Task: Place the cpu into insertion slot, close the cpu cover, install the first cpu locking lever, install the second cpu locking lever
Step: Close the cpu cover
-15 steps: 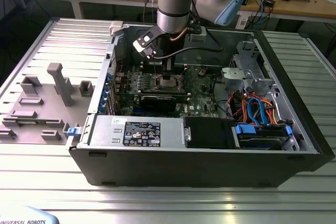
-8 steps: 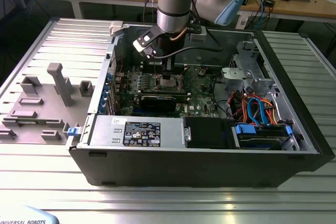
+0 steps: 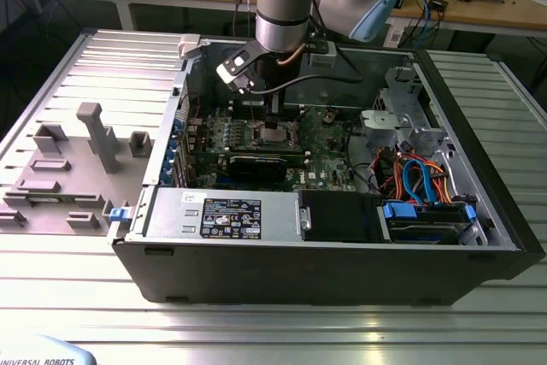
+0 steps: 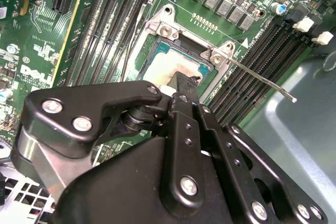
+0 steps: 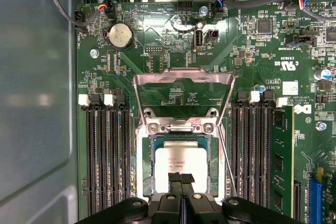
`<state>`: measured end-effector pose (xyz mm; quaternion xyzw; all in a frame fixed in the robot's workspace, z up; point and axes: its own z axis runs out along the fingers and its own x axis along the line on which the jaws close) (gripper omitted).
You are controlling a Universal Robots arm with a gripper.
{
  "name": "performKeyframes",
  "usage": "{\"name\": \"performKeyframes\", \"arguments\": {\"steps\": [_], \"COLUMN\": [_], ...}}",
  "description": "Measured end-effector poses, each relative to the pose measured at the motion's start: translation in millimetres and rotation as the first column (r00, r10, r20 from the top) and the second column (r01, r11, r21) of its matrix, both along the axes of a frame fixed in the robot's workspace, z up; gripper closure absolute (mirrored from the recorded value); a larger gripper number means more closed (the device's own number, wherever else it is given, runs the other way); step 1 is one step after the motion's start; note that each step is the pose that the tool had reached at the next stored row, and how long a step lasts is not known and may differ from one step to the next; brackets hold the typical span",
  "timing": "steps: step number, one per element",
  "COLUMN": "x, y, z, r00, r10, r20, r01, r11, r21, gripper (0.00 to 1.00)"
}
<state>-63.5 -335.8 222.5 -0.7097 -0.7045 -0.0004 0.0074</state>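
The cpu (image 5: 181,158), a square chip with a silver top, lies flat in the insertion slot (image 5: 181,128) on the green board. My gripper (image 5: 181,178) is shut, and its two black fingertips rest together on the chip's near edge. The second wrist view has one fingertip (image 4: 185,83) touching the cpu (image 4: 157,69) inside the insertion slot (image 4: 169,29). The cpu cover (image 5: 184,75), a thin silver frame, stands raised open beyond the socket. A thin locking lever (image 4: 257,78) sticks out unlatched from the socket's corner. In the exterior view my gripper (image 3: 273,128) reaches down into the open computer case.
Long black memory slots (image 5: 107,156) flank the socket on both sides. A black card (image 3: 256,164) lies close to the socket. Cables (image 3: 410,179) and a drive bay fill the case on the exterior view's right. A grey fixture (image 3: 94,134) stands outside the case, on the exterior view's left.
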Motion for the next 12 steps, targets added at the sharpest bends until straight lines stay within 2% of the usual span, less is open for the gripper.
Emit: {"name": "performKeyframes", "arguments": {"steps": [3, 11, 12], "x": [0.0, 0.0, 0.0], "y": [0.0, 0.0, 0.0], "z": [4.1, 4.2, 4.2], "r00": [1.0000, 1.0000, 1.0000], "r10": [0.000, 0.000, 0.000], "r20": [0.0002, 0.0024, 0.0055], "r01": [0.000, 0.000, 0.000], "r11": [1.0000, 1.0000, 1.0000], "r21": [0.0002, 0.0001, 0.0001], "gripper": [0.89, 0.89, 0.89]}}
